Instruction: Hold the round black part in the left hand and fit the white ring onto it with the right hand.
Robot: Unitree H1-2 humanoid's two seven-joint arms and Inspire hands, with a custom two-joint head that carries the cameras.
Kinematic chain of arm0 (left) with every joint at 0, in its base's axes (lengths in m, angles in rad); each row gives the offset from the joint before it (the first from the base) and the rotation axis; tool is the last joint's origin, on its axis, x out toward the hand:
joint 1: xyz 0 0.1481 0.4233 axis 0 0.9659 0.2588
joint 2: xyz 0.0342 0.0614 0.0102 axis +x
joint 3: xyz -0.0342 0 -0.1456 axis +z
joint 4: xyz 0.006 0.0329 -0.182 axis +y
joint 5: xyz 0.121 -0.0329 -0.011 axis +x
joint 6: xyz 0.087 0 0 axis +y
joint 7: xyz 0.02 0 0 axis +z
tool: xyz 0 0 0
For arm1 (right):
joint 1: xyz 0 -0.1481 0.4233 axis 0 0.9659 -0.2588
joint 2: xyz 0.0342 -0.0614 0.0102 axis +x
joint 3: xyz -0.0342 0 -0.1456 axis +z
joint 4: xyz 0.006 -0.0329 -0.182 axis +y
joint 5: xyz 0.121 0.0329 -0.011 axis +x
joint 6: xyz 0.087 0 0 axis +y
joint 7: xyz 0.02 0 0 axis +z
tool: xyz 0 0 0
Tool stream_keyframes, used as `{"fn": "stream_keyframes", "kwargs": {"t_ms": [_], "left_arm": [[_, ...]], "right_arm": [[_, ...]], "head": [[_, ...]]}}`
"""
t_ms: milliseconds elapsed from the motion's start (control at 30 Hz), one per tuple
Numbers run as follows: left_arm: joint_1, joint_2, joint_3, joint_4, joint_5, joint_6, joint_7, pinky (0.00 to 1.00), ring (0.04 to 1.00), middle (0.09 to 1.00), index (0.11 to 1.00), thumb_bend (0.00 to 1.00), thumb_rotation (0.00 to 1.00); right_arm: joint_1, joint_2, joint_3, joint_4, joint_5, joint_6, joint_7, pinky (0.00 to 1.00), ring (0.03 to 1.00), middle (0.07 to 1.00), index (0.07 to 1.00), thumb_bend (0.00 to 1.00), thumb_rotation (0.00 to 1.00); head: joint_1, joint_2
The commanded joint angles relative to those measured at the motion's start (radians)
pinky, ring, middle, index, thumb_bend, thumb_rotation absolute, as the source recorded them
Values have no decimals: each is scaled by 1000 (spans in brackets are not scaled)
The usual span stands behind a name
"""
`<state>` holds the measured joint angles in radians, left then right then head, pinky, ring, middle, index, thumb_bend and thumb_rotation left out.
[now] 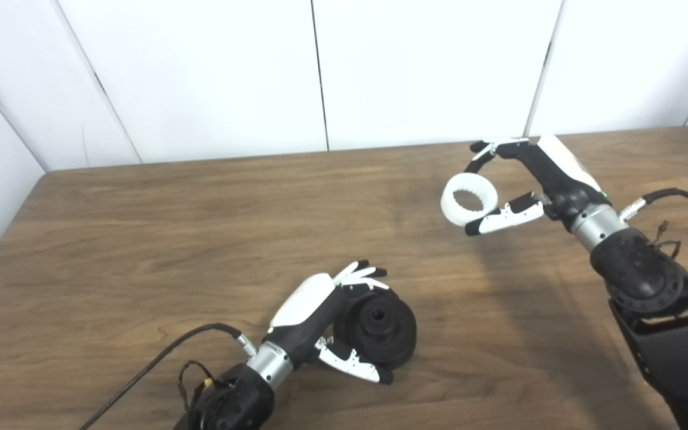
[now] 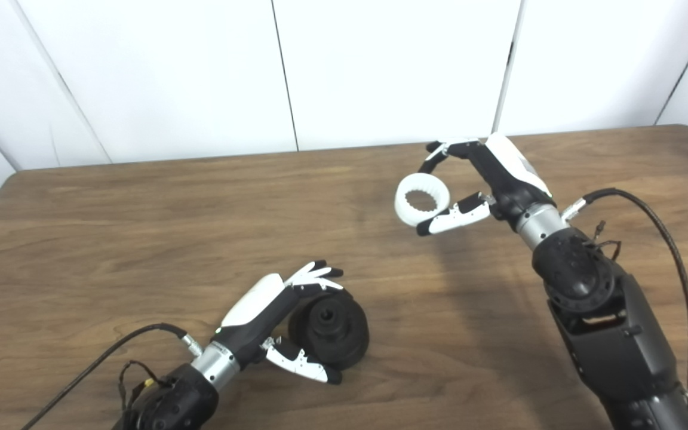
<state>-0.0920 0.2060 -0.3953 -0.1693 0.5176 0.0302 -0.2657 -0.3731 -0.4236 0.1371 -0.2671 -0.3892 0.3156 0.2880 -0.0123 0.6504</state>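
Left eye view and its twin beside it show the same thing: the left robot hand low at the near side of the wooden surface, wrapped around the round black part, fingers over the top edge and thumb under the near rim. It looks like a thick dark wheel lying flat on its base on the surface, with a raised hub and a hole in the middle; that face turns up, toward the cameras.

The right robot hand is up off the surface, farther back and well apart to the right. It grips the white ring between fingers curled over the top and thumb beneath. The ring is a chunky white band with small teeth around its inner bore, and its opening faces more or less toward the cameras.

So the black part lies down, nearer and to the left of the ring. As I judge it, the coming move turns on lining up the ring's bore with the hub's axis; the ring's opening already runs roughly up and down like the hub, so it mainly needs carrying down and left onto it
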Motion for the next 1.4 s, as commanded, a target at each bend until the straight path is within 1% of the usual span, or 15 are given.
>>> {"fn": "stream_keyframes", "kwargs": {"t_ms": [0,100,167,233,300,433,567,767,800,967,1000,1133,1167,1367], "left_arm": [[-15,8,-8,14,21,15,-18,937,996,919,600,822,195],[-19,8,-11,13,24,15,-20,933,994,917,598,822,196],[-20,8,-11,12,21,19,-22,929,995,917,597,819,195],[-20,7,-9,10,15,23,-24,928,996,917,595,821,188],[-19,6,-8,11,12,24,-24,929,996,916,594,824,191],[-20,5,-6,9,10,29,-26,924,998,918,592,823,186],[-23,6,-12,7,23,33,-25,915,995,916,595,824,194],[-24,2,-15,2,20,48,-29,916,995,915,593,824,190],[-25,2,-16,0,22,49,-29,917,995,915,594,824,189],[-30,0,-18,-8,17,62,-36,917,997,917,596,818,185],[-30,-1,-18,-10,14,63,-37,922,998,917,594,819,177],[-31,-3,-16,-12,14,65,-41,923,998,918,589,817,173],[-32,-4,-17,-13,16,68,-42,924,999,919,589,816,172],[-35,-5,-22,-12,26,64,-37,935,996,920,605,819,177]], "right_arm": [[-21,-19,8,-108,-15,43,39,836,888,815,488,525,145],[-10,-24,34,-189,-37,80,82,833,886,816,488,525,146],[0,-17,45,-227,-39,97,100,836,891,816,487,525,144],[8,-7,55,-262,-42,121,119,816,891,816,487,525,144],[16,2,64,-293,-43,141,136,824,893,818,487,525,143],[33,22,81,-324,-44,148,154,818,901,824,488,525,145],[52,40,97,-337,-47,135,156,803,902,822,488,525,144],[75,62,120,-347,-54,140,168,825,912,832,488,525,147],[79,65,122,-346,-54,138,168,825,913,832,488,525,148],[104,91,141,-330,-52,120,167,833,916,831,489,525,148],[108,96,145,-328,-55,120,166,833,915,829,489,525,148],[121,116,162,-313,-63,113,159,829,912,825,488,525,149],[123,118,166,-310,-64,112,160,829,913,825,488,525,148],[131,127,188,-289,-62,101,167,843,922,833,489,525,149]], "head": [[0,1],[2,4],[3,8],[2,15],[3,15],[4,22],[4,28],[5,31],[6,36],[6,36],[7,43],[7,43],[11,48],[16,50]]}}
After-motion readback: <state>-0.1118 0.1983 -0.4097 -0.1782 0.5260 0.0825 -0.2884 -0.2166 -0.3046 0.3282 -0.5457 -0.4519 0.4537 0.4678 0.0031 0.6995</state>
